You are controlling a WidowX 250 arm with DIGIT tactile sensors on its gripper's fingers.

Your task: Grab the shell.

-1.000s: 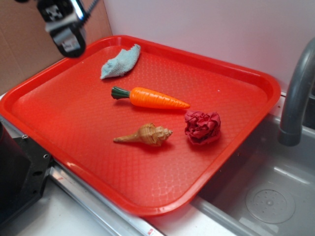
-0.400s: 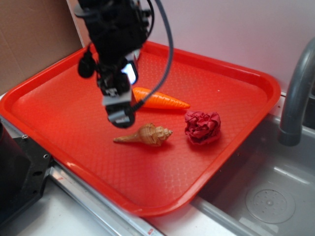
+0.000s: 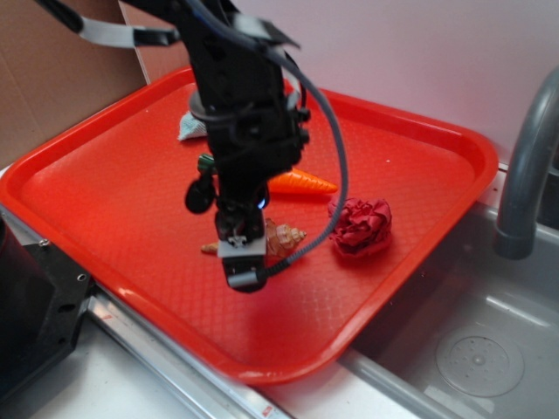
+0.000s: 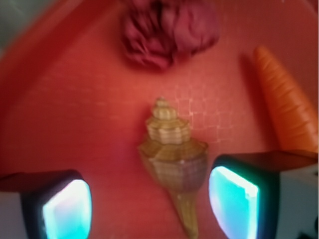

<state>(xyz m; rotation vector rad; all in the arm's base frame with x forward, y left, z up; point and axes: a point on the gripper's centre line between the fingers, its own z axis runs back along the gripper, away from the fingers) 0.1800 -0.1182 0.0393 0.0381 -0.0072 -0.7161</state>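
The tan spiral shell (image 4: 173,158) lies on the red tray (image 3: 113,201), its spire pointing at the red cloth ball and its thin tail toward me. In the exterior view only its spire end (image 3: 286,236) and tail tip show behind the arm. My gripper (image 4: 149,205) is open and hangs over the shell, with the shell's body and tail between the two glowing pads, nearer the right pad (image 4: 233,201). In the exterior view the gripper (image 3: 242,262) is low over the tray, hiding most of the shell.
An orange carrot (image 4: 285,107) lies just behind the shell, close to my right finger. A dark red cloth ball (image 4: 167,30) sits beyond the shell's spire. A pale blue rag (image 3: 185,127) lies at the tray's back. A grey tap (image 3: 531,166) and sink are right.
My arm has swung from the tray's back left corner across the carrot and come down over the shell. The shell, carrot and cloth ball have not moved.
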